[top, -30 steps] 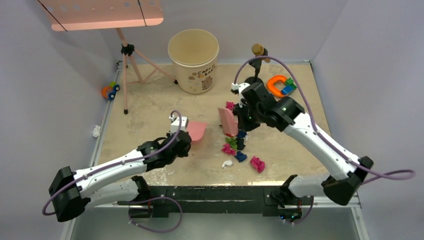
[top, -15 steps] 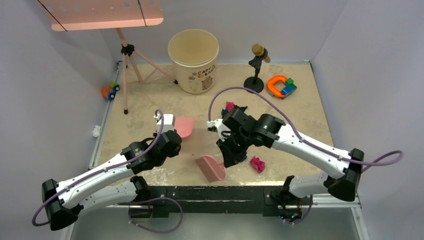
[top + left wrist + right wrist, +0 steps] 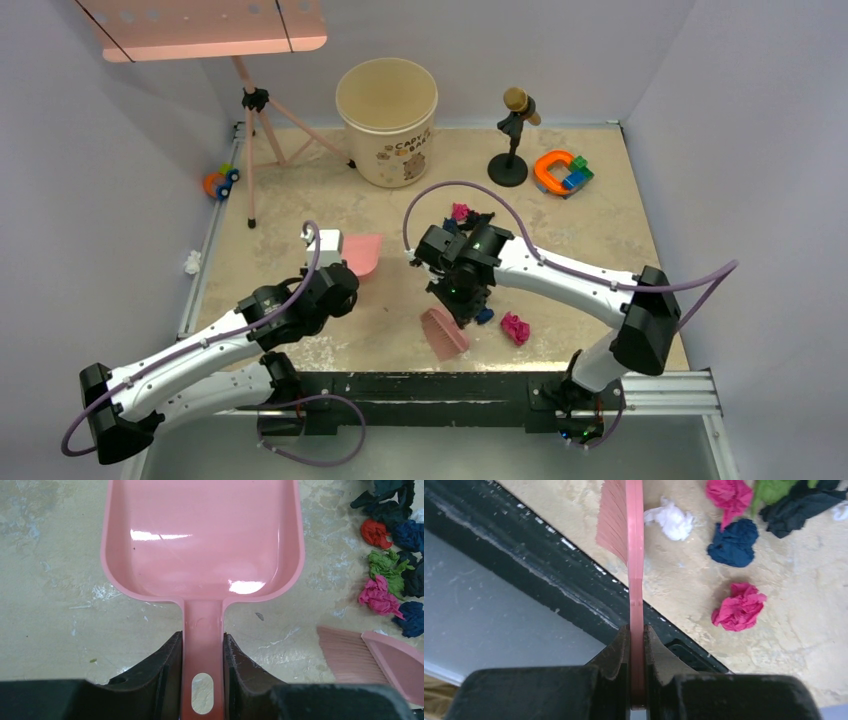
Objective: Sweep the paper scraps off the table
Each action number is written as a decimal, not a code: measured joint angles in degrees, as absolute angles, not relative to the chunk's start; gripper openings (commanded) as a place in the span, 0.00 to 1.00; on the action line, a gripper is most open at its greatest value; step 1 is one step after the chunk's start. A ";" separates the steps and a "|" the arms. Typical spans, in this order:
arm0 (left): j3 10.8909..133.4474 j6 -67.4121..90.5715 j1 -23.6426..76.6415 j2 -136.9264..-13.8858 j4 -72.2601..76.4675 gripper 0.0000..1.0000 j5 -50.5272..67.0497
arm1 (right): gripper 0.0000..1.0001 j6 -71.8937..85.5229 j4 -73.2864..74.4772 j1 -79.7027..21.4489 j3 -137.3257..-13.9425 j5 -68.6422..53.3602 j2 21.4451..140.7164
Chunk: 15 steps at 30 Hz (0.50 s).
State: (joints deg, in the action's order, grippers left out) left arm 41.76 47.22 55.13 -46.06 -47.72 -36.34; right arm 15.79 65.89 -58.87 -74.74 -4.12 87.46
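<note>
My left gripper (image 3: 202,670) is shut on the handle of a pink dustpan (image 3: 202,540), which is held up over the beige table (image 3: 300,200), also seen from above (image 3: 362,254). My right gripper (image 3: 637,645) is shut on a pink brush (image 3: 634,540), whose bristles (image 3: 441,333) hang near the table's front edge. The paper scraps lie right of the dustpan: red (image 3: 376,532), green (image 3: 387,566), magenta (image 3: 377,597) and dark blue (image 3: 411,619) wads. The right wrist view shows a white wad (image 3: 674,522), a dark blue one (image 3: 734,542) and a magenta one (image 3: 740,607). Another magenta wad (image 3: 515,327) lies right of the brush.
A cream bucket (image 3: 387,120) stands at the back middle. A pink tripod (image 3: 262,130) stands at the back left, a microphone on a stand (image 3: 512,140) and orange-blue-green toy blocks (image 3: 562,170) at the back right. A black metal frame (image 3: 450,385) edges the table's front.
My right arm swung the brush from upright beside the scraps down toward the front edge. My left gripper drew the dustpan a little left and up.
</note>
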 measured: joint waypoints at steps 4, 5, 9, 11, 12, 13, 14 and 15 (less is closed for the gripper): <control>41.69 47.40 55.16 -46.00 -47.88 0.00 -36.45 | 0.00 17.52 68.14 -58.87 -78.96 2.61 90.98; 41.67 47.40 55.16 -45.93 -47.94 0.00 -36.49 | 0.00 18.02 68.79 -58.70 -80.29 5.10 91.90; 41.65 47.37 55.16 -45.41 -48.07 0.00 -36.58 | 0.00 19.57 71.31 -56.88 -85.32 14.26 94.41; 41.65 47.35 55.16 -45.34 -48.07 0.00 -36.67 | 0.00 20.12 73.06 -55.53 -88.09 18.76 95.33; 41.65 47.35 55.16 -45.34 -48.07 0.00 -36.69 | 0.00 20.40 73.89 -55.00 -89.49 20.99 95.70; 41.65 47.35 55.16 -45.34 -48.07 0.00 -36.69 | 0.00 20.82 75.00 -54.54 -91.15 23.22 96.16; 41.65 47.33 55.16 -45.34 -48.05 0.00 -36.71 | 0.00 21.08 75.75 -54.28 -92.42 24.69 96.42; 41.65 47.33 55.16 -45.34 -48.05 0.00 -36.69 | 0.00 21.32 76.38 -54.04 -93.89 26.04 96.55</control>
